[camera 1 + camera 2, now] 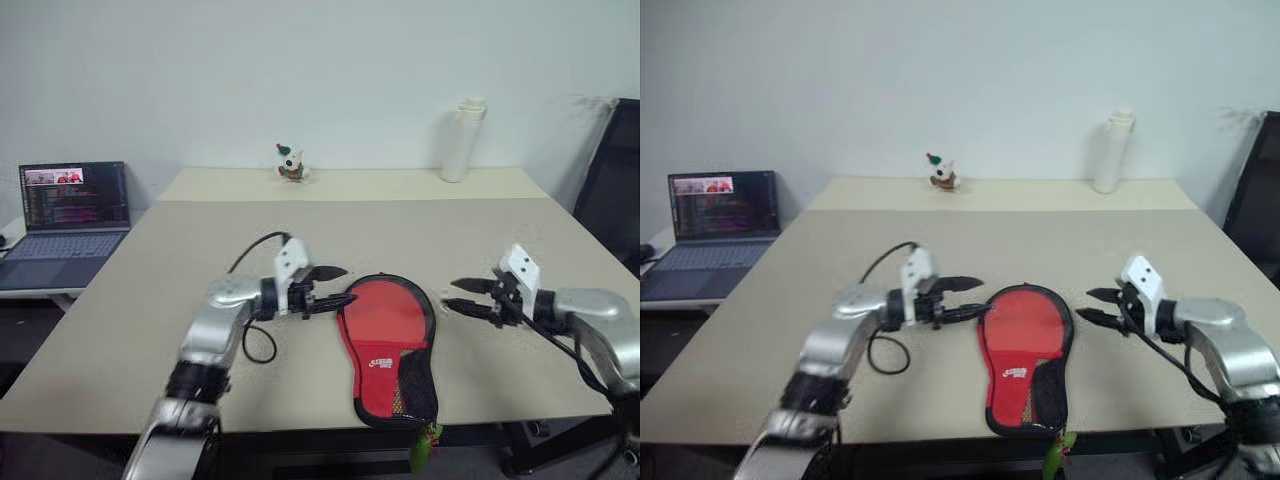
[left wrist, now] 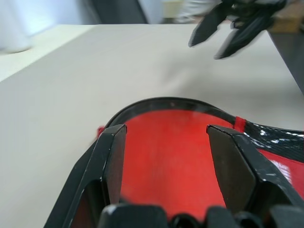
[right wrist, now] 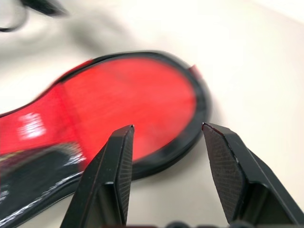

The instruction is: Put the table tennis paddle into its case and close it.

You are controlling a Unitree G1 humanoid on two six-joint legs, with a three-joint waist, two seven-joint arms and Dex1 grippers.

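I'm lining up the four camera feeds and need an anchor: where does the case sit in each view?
Left eye view: the case lies at the table's near edge, between the two grippers.
Right eye view: the case is low in the centre, again between the grippers.
Left wrist view: its red front shows behind the left gripper's fingers.
Right wrist view: it lies beyond the open right gripper.
Shared landmark: the black zipper rim.

Red-fronted, black-rimmed case (image 1: pixel 388 345)

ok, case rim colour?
Black, ringing the red front of the case. It shows best in the right wrist view.
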